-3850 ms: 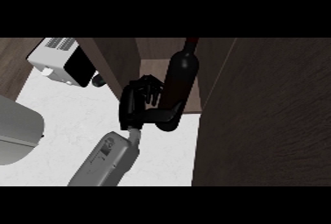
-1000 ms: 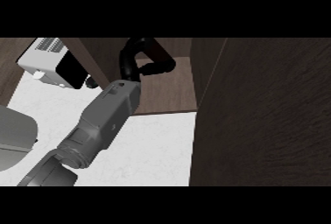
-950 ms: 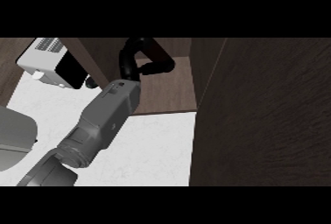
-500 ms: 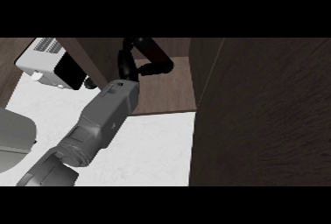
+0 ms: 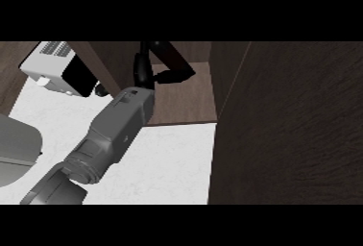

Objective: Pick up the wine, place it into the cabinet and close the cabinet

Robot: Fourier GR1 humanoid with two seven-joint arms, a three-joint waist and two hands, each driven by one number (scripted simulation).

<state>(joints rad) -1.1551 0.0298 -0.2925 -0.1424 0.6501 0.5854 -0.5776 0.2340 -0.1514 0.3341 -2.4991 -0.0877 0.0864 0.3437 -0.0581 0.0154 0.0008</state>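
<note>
Left hand [image 5: 162, 62] deep in cabinet [image 5: 186, 103], grasp unclear; wine partly seen. Pulling back could topple the bottle.

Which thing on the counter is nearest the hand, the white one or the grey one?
The white toaster, top left, beside the hand; the grey object lies lower left.

Readable text: none anywhere in the head view.
Toaster [image 5: 60, 67]: white and black casing at far left, no brand or lettering legible.
Cabinet [image 5: 291, 120]: plain dark wood grain, no label or sign.
Forearm [image 5: 117, 127]: grey shell, no numbers or markings legible.
</note>
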